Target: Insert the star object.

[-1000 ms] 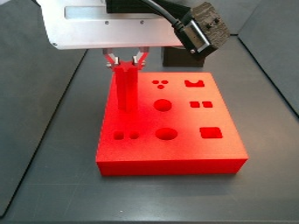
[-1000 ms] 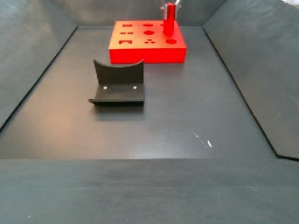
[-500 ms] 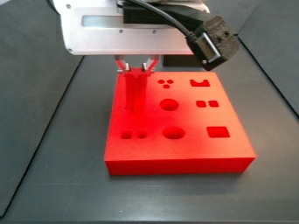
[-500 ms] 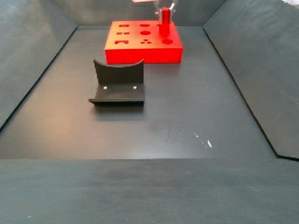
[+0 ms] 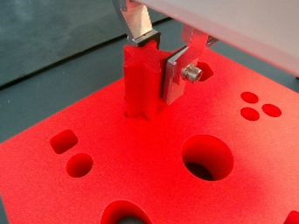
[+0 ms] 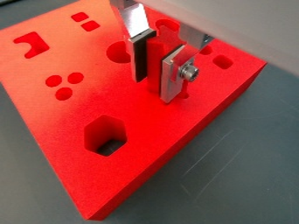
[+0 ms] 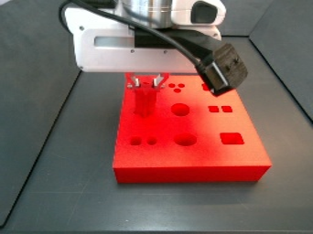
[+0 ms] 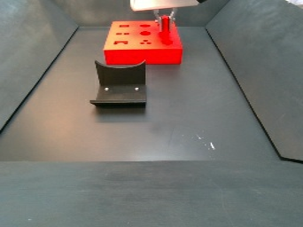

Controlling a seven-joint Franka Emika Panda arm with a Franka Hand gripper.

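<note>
The star object (image 5: pixel 140 87), a bright red ridged peg, stands upright with its lower end in a hole of the flat red block (image 5: pixel 152 171). My gripper (image 5: pixel 158 68) is shut on the peg's upper part, with one silver finger (image 5: pixel 176 74) on each side. The peg also shows between the plates in a wrist view (image 6: pixel 156 57). In a side view the gripper (image 7: pixel 146 84) sits low over the block's (image 7: pixel 202 151) far left part, with only a short piece of peg (image 7: pixel 145 99) showing. In a side view the peg (image 8: pixel 167 32) stands at the block's (image 8: pixel 130 49) right end.
The block has several other shaped holes, such as a round one (image 5: pixel 208 157) and a hexagonal one (image 6: pixel 105 137). A small dark grey curved holder (image 8: pixel 119 84) stands on the dark floor in front of the block. Sloped dark walls (image 8: pixel 30 80) bound the floor.
The gripper has come down with the peg. The peg has sunk deeper into the block's hole, so much less of it stands above the block.
</note>
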